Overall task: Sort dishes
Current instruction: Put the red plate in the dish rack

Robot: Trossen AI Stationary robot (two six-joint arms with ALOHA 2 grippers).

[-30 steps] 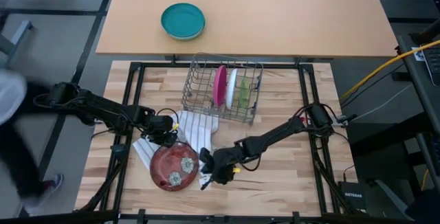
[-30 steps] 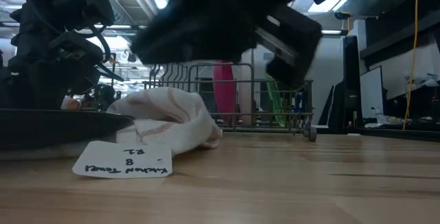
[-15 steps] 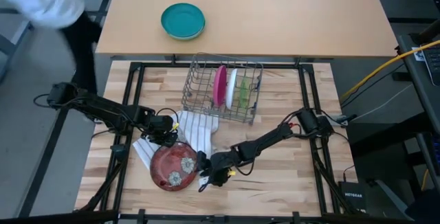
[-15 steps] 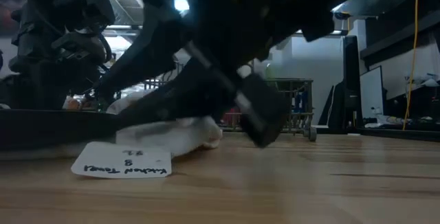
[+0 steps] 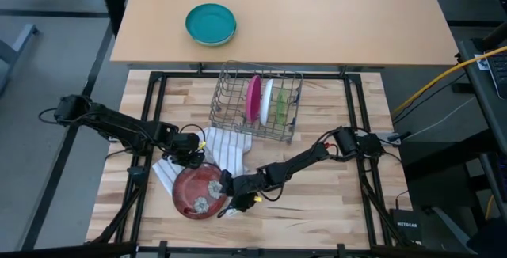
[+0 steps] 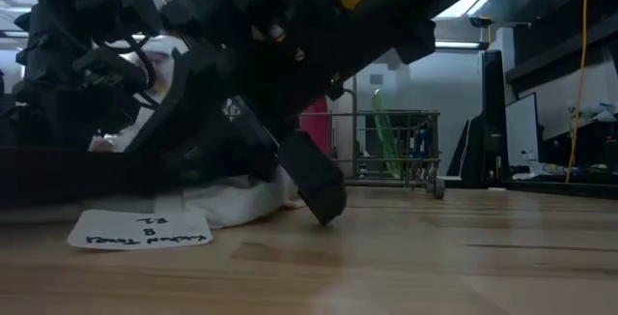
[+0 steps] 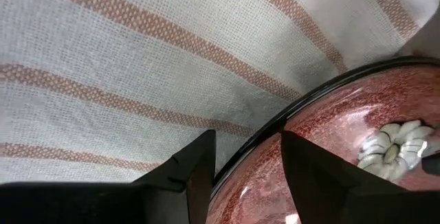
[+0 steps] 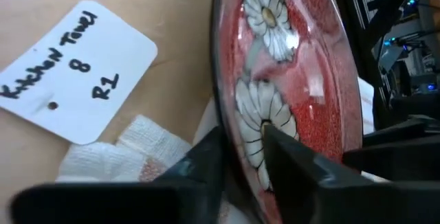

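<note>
My overhead camera looks straight down on the whole worktop (image 5: pixel 333 202). My low one sits at worktop level, facing the room. Both wrist cameras press very close on the dark red plate (image 5: pixel 201 192), which the overhead view also shows.

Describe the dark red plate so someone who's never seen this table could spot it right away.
Start at the wire dish rack in the middle of the wooden table, then look toward the near left, past the striped white cloth. The dark red plate lies there partly on the cloth, both hands at its rim. Unlike the pink plate and green plate standing in the rack, it has white daisies.
</note>
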